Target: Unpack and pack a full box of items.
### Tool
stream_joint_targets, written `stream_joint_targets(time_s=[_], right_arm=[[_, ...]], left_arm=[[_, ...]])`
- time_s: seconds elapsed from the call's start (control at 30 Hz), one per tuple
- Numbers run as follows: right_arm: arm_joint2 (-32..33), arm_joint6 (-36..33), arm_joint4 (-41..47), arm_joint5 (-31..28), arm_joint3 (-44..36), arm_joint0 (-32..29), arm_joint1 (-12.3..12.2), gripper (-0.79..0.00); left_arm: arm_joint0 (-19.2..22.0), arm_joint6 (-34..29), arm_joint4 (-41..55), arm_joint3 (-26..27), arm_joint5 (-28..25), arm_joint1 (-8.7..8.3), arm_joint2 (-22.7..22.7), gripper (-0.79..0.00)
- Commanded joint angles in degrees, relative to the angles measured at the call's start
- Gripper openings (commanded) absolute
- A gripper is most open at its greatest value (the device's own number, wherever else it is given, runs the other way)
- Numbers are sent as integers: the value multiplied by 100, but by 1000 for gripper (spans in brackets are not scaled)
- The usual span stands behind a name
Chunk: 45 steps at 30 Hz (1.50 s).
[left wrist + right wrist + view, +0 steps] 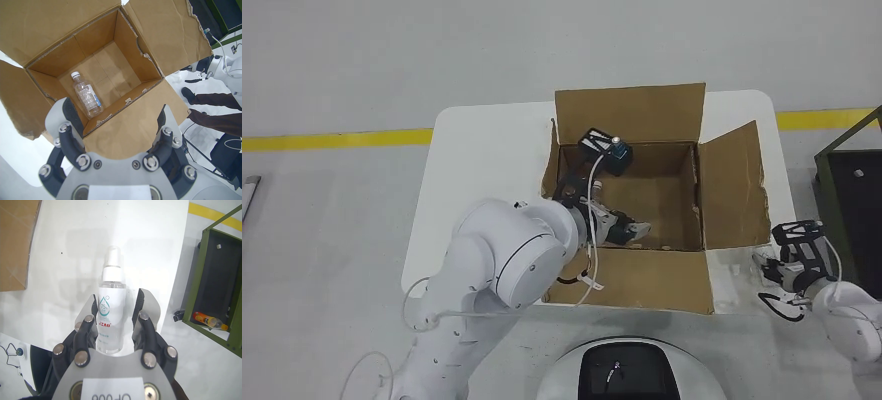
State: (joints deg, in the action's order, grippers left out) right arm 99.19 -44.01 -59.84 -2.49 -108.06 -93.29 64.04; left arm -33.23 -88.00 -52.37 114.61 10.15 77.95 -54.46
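So the cardboard box (94,43) sat open on the white table (75,256), flaps all folded out, and the one thing we could see in it was a clear plastic water bottle (88,96) lying flat on the floor near a corner. The left gripper (115,106) hung above the box's edge with the jaws spread wide and nothing in them. The right gripper (117,296) was down at the tabletop just beside the box, jaws straddling a white spray bottle (111,306) that lay on its side. One pad looked to be touching it and the other showed a gap, so we'd call that loosely open, not a real grip. Our guess was the unpacking half, nearly done, though honestly it could've been the start of repacking. If unpacking, the next move would need the left gripper to drop into the box, line up across the water bottle's body and close gently, since thin plastic probably crushes or slips.
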Motion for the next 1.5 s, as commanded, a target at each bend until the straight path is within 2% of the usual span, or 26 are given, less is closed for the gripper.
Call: stream_joint_targets(time_s=[0.0, 0.17, 0.37, 0.47, 0.53, 0.57, 0.8, 1.0, 1.17, 1.3, 1.47], right_arm=[[-26, -15, -22, -12, 32, 39, -2, -376], [-89, -33, -46, -41, 85, 119, -5, -366], [-168, -79, -143, -41, 128, 187, -10, -434], [-185, -73, -168, -20, 135, 203, -10, -554], [-169, -11, -186, 36, 122, 212, -9, -727], [-143, 48, -148, 86, 107, 215, -5, -785], [193, 803, 511, 295, -221, 169, 33, -785], [651, 2030, 1795, 443, -785, 143, 118, -785], [883, 2651, 2897, 303, -1254, 139, 181, -785], [988, 2849, 3719, 1, -1702, 147, 214, -785], [780, 2448, 4006, -253, -2163, 287, 198, -785]], left_arm=[[11, 0, 9, -9, 14, -2, 2, 0], [33, 0, 30, -17, 27, -5, 7, 0], [28, 0, 32, -28, 40, -12, -10, 0], [22, 0, 35, -24, 32, -18, -21, 0], [18, 1, 46, -19, 28, -21, -30, 0], [16, 0, 49, -17, 26, -22, -34, 0], [-37, 27, 71, -40, -18, -37, -71, 0], [-98, 45, 17, 132, -6, -64, -190, 0], [-172, 64, -79, 461, 6, -101, -385, 0], [-313, 26, -210, 734, 61, -149, -642, 0], [-546, 0, -389, 1130, 72, -220, -1021, 0]])
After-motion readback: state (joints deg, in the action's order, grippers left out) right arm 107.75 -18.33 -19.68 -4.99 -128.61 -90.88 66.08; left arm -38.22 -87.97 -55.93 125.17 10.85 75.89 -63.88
